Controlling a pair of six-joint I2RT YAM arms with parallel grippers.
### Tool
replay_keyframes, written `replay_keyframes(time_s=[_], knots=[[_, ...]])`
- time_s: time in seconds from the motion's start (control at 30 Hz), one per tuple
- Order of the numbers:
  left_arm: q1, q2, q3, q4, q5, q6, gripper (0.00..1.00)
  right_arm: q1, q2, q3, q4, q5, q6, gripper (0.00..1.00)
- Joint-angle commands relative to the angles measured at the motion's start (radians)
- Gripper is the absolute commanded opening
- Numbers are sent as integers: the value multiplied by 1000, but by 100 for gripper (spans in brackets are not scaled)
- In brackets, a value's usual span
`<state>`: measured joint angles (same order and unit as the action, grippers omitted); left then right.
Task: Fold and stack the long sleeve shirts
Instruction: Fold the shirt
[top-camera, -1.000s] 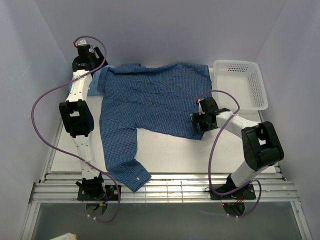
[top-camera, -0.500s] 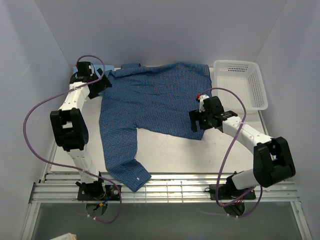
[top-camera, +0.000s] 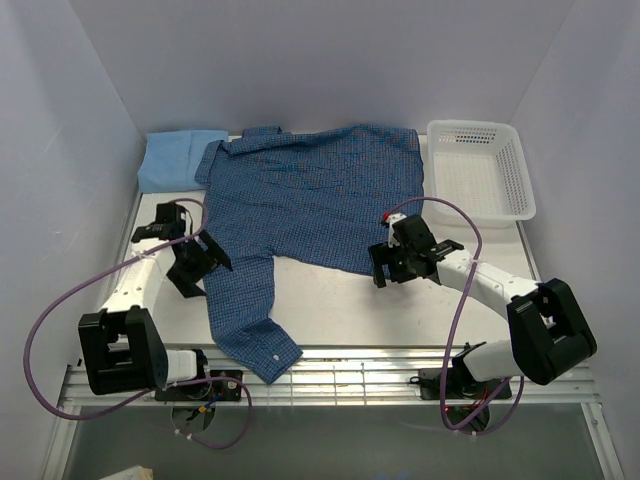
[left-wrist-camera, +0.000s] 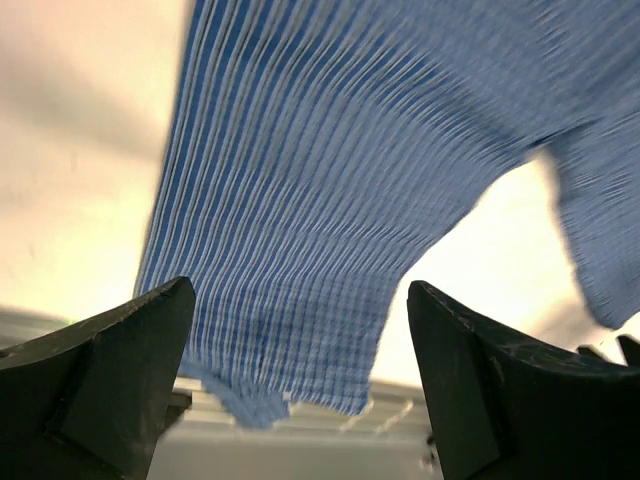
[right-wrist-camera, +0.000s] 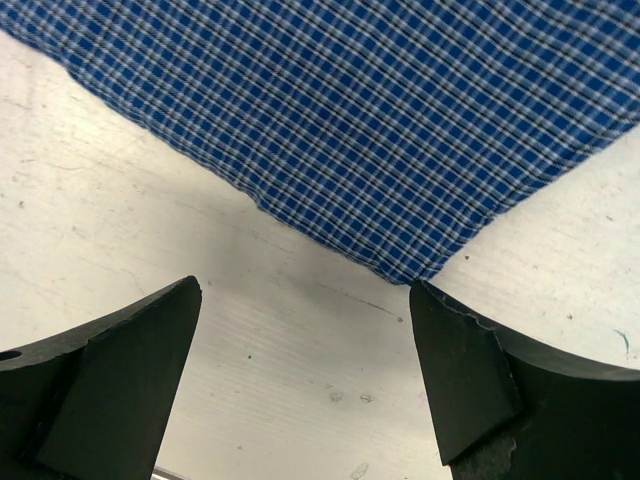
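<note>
Checked shirt (left-wrist-camera: 330, 200) blurred in left wrist view; cropped in right wrist view

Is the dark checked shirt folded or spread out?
Spread out. The checked shirt lies open and flat on the table, body unfolded, one sleeve trailing down to the near edge.

No writing, label, brand name or number can be read in any of the views. The dark blue checked shirt (top-camera: 310, 200) shows only its woven check, and the left wrist view of it is too blurred to make out any mark.
</note>
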<state>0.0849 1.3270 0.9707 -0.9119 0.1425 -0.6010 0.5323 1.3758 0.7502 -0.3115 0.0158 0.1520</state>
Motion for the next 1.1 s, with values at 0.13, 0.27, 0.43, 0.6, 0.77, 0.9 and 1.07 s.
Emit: replay_keyframes(time_s=[0.13,0.27,0.43,0.6,0.77,0.9,1.07], knots=[[-2,-26,-211,-99,55,-172,98,3,-31,-3,26,62,72,90],[-7,41,-265,-27,81,-192,98,1,-18,-2,29,59,72,90],[-53,92,-314,71,140,-200,98,3,-20,-2,31,87,84,90],[-68,192,-320,119,124,-178,62,0,-18,5,35,118,101,90],[-102,213,-282,145,152,-158,0,1,-18,0,31,141,116,91],[-102,85,-242,156,219,-123,0,0,-43,-14,26,176,164,95],[-102,-44,-196,142,350,-97,0,-9,-35,-32,40,176,181,100]])
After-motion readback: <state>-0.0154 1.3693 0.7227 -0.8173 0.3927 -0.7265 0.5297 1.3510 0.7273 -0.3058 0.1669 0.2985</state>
